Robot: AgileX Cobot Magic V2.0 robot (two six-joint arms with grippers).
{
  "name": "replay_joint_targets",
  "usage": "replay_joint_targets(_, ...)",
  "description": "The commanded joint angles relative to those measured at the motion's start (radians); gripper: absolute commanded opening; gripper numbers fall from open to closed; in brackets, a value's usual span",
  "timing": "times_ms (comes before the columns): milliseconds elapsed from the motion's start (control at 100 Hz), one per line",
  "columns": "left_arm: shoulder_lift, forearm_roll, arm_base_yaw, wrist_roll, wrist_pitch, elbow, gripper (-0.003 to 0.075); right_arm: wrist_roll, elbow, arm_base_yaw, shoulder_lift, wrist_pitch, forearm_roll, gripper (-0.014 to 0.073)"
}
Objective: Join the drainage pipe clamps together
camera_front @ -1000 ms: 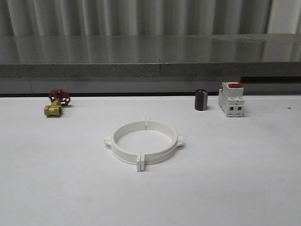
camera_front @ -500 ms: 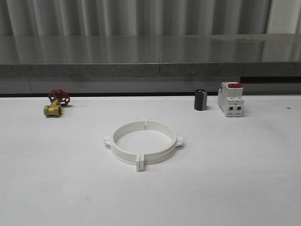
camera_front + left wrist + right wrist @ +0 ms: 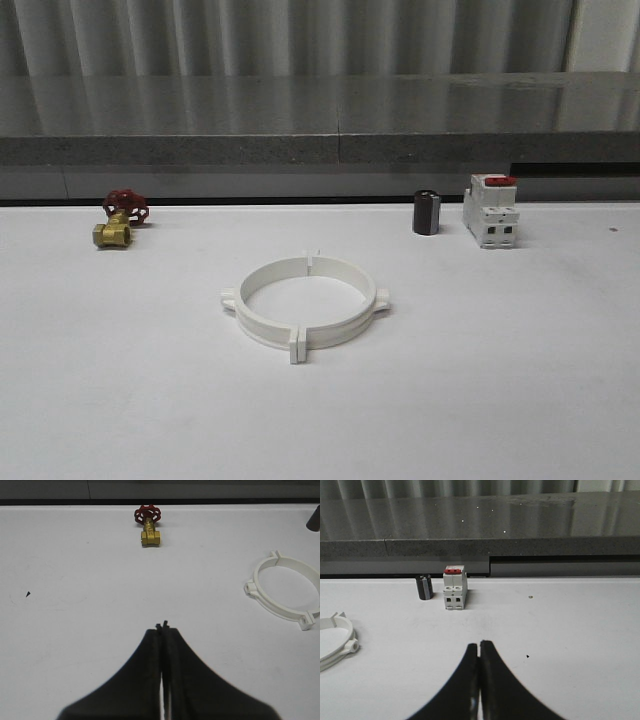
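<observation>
Where the white table (image 3: 120,400) lies flat before the robot, the two clamps (image 3: 305,301) sit near its middle, joined into one wide white ring. Their flat end lugs meet at the near side and again at the far side of the ring, and a small tab sticks out on the left and on the right. The ring lies flat, with nothing touching it.

Toward the far left of the table stands a brass valve (image 3: 113,234) with a red handwheel. Toward the far right stands a small dark cylinder (image 3: 427,213), and just beside it on the right a white breaker (image 3: 491,212) with a red top. All three are well apart from the ring. Behind the table runs a grey ledge (image 3: 320,120).

From the left wrist camera, the left gripper (image 3: 162,626) hangs above bare table with its black fingers pressed together, holding nothing; the valve is ahead of it and part of the ring is off to one side.

From the right wrist camera, the right gripper (image 3: 479,643) likewise has its fingers closed against each other, empty, with the breaker and cylinder ahead.
</observation>
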Motion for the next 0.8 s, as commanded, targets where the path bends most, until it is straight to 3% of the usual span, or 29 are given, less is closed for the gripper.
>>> replay_joint_targets(0,0.002,-0.015,0.003,0.002,-0.063,-0.029,-0.0020,0.009,-0.014,-0.006,-0.020,-0.105,-0.022,-0.0118)
replay_joint_targets(790,0.002,-0.015,0.003,0.002,-0.063,-0.029,-0.0020,0.028,-0.014,-0.006,-0.020,-0.104,-0.034,-0.0118)
